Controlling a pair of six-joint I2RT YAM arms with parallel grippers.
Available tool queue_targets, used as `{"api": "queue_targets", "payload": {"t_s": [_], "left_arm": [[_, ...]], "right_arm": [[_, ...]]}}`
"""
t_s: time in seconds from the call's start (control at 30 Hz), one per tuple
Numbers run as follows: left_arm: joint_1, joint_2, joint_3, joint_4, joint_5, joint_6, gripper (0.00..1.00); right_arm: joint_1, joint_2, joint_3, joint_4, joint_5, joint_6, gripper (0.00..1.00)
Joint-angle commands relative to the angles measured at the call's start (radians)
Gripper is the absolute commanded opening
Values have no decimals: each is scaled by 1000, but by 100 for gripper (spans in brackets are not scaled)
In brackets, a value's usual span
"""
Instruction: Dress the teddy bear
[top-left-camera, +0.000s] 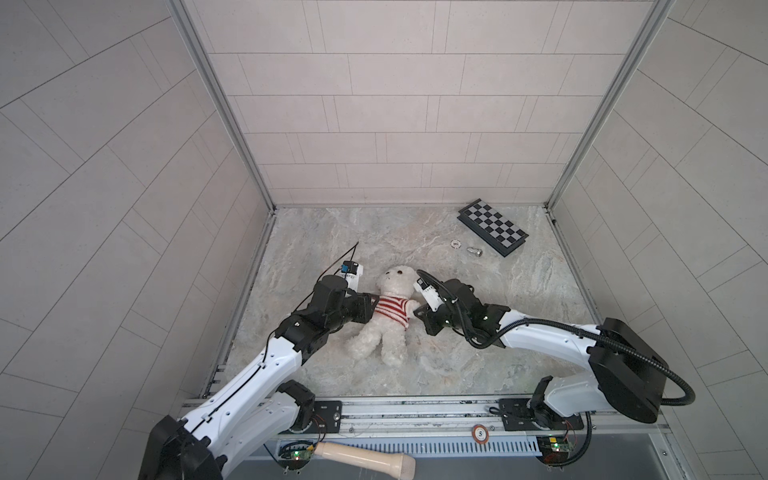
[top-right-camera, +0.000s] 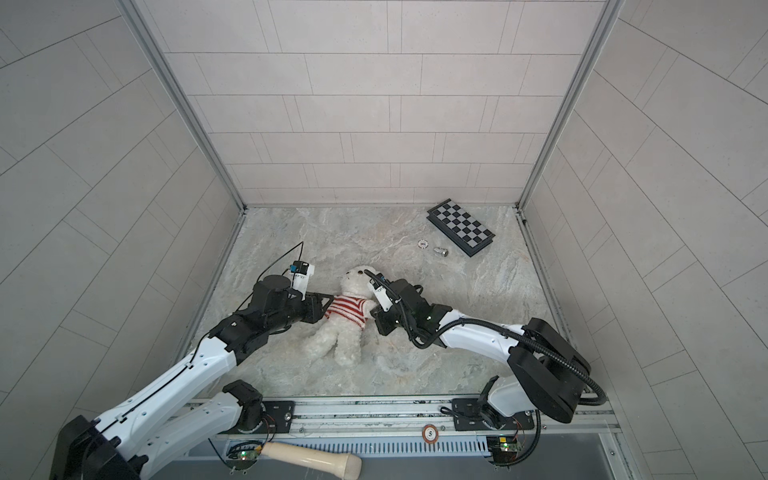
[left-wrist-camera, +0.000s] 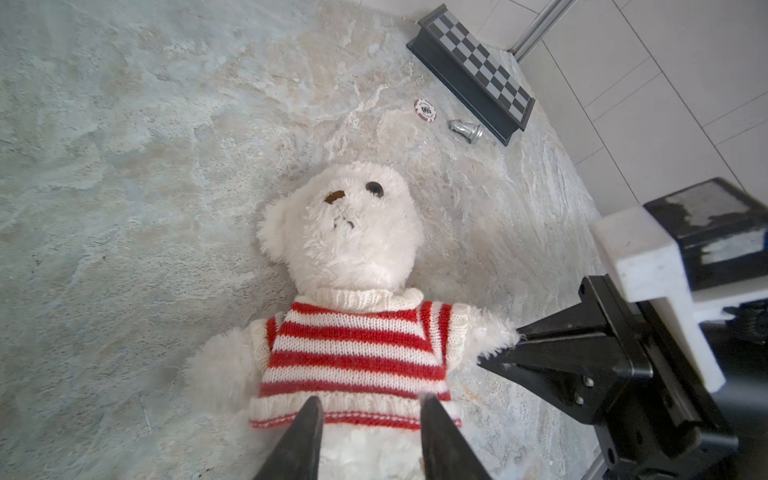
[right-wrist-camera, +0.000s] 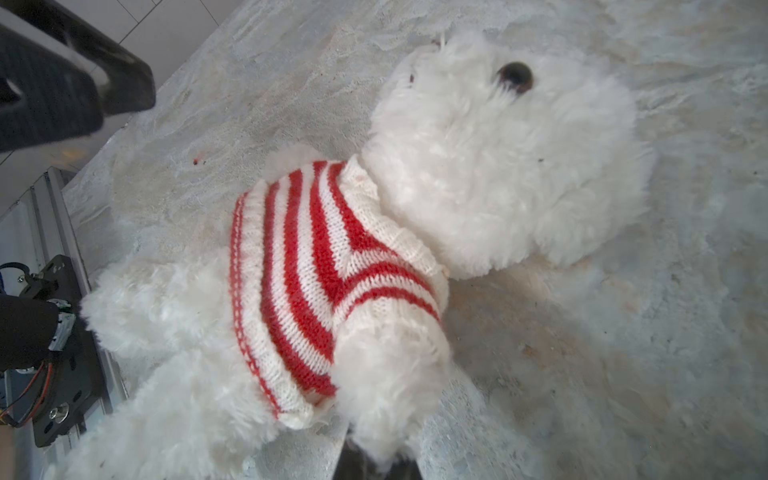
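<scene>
At mid-desk (top-left-camera: 332, 232), flat on its back, head toward the far wall: the teddy bear (top-left-camera: 397, 279), already wearing the red-and-white striped sweater (top-left-camera: 390, 309) over chest and both arms. Clamped tight on the fluffy paw nearest it, the right pincer (left-wrist-camera: 498, 345) — probably to hold that arm stretched out through its sleeve and to pin the toy against sliding. Poised at the sweater's lower hem with jaws apart, the left pincer (left-wrist-camera: 370, 405); impossible to tell whether the tips touch the knit. Likely placed there to tug the hem down over the belly — a finishing adjustment, by the look of it. Well apart, near the far corner: a chessboard (top-left-camera: 493, 226).
</scene>
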Motion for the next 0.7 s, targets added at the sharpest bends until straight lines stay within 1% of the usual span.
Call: {"api": "queue_targets", "payload": {"t_s": [0.0, 0.1, 0.27, 0.37, 0.43, 0.5, 0.57, 0.67], "left_arm": [[-19, 1, -26, 22, 29, -4, 45], [-31, 19, -56, 61, 37, -32, 46], [-70, 68, -18, 121, 26, -44, 47], [-108, 126, 28, 134, 21, -38, 47], [-107, 143, 14, 172, 38, -70, 45], [-98, 148, -18, 238, 57, -110, 44], [-98, 183, -21, 279, 68, -127, 44], [-98, 270, -25, 391, 104, -169, 42]], "right_arm": [[2, -34, -17, 42, 0, 28, 3], [-6, -35, -35, 33, 39, 53, 6], [-20, -36, -58, 48, 47, 81, 4], [-20, -63, -37, 55, 37, 81, 0], [-12, -111, 27, -9, 42, 83, 0], [12, -173, 85, -84, 80, 85, 0], [37, -237, 112, -111, 107, 71, 0], [55, -305, 125, -127, 117, 90, 0]]}}
